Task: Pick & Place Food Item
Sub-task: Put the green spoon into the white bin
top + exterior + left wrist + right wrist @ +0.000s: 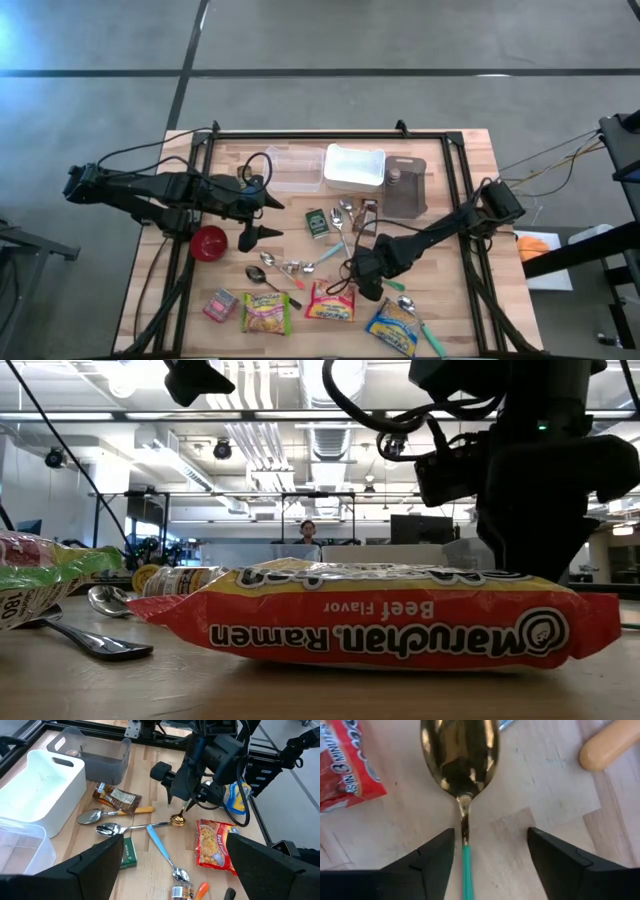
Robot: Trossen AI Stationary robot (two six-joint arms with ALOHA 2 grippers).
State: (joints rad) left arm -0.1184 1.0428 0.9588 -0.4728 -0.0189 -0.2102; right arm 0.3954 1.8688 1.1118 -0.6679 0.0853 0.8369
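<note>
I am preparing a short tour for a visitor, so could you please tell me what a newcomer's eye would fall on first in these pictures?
Most striking is the red Maruchan beef ramen packet, filling the low view and lying near the table's front edge. Just behind it, the right claw hangs open over a gold-bowled spoon with a teal handle, one finger on each side of its neck. Farther back stands a white rectangular plastic bin, beside a clear one.
</note>
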